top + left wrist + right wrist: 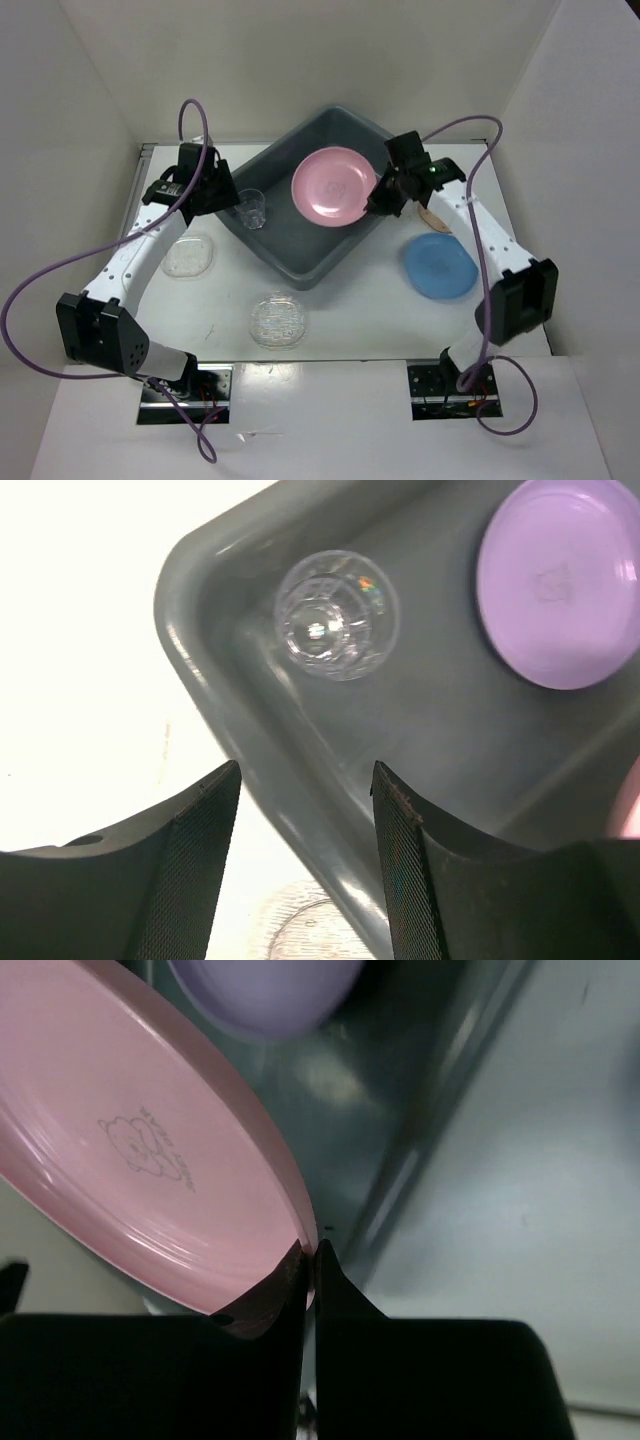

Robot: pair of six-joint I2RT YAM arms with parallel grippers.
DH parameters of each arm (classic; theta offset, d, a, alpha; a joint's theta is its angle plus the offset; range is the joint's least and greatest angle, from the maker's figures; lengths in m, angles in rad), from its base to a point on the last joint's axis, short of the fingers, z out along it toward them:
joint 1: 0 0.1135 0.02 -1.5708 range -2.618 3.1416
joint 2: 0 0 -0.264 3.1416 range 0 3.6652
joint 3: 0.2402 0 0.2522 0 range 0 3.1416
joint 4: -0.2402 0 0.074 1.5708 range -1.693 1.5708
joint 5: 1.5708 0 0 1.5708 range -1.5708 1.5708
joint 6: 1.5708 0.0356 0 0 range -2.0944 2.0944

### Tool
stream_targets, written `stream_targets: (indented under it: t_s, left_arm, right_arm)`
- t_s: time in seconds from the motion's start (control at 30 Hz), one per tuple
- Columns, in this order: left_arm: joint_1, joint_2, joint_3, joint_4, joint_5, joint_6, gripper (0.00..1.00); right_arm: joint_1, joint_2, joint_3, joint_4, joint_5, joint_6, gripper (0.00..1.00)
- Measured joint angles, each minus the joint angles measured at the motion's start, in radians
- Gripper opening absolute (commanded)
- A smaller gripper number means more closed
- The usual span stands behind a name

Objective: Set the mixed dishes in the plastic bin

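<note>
Right hand (pixel 310 1260) pinches pink plate (pixel 150 1160) rim above plastic bin (pixel 300 265).

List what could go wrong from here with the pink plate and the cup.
1. The right gripper pinches the pink plate only at its rim, so it may slip or swing.
2. Released here, it could land partly on the lilac plate and slide.
3. The open left gripper hangs over the wall of the bin near the clear cup; a sideways move might tip the cup.
</note>
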Motion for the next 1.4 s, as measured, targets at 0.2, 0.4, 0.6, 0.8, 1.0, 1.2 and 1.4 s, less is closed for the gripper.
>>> stream_targets:
  t_s: [0.2, 0.4, 0.6, 0.8, 1.0, 1.2, 1.4]
  left_arm:
    - [0.0, -0.018, -0.034, -0.014, -0.031, 0.003, 0.63]
    - [0.0, -0.041, -0.059, -0.027, -0.031, 0.003, 0.63]
    - [0.0, -0.05, -0.063, -0.026, -0.029, 0.003, 0.63]
    - [0.0, -0.05, -0.064, -0.021, -0.027, 0.003, 0.63]
    - [0.0, -0.05, -0.08, -0.016, -0.026, 0.003, 0.63]
    - [0.0, -0.051, -0.095, -0.012, -0.025, 0.003, 0.63]
    - [0.0, -0.051, -0.098, -0.01, -0.023, 0.003, 0.63]
  right_arm:
    - [-0.069, 0.31, 0.323, 0.074, 0.054, -0.101, 0.01]
    - [-0.065, 0.579, 0.588, 0.064, 0.115, -0.176, 0.01]
    - [-0.065, 0.736, 0.725, 0.004, 0.176, -0.227, 0.01]
    - [-0.065, 0.811, 0.789, -0.072, 0.208, -0.259, 0.03]
    - [-0.065, 0.825, 0.784, -0.107, 0.222, -0.287, 0.38]
    - [-0.065, 0.817, 0.734, -0.106, 0.224, -0.311, 0.56]
    - [-0.065, 0.733, 0.727, -0.115, 0.227, -0.344, 0.7]
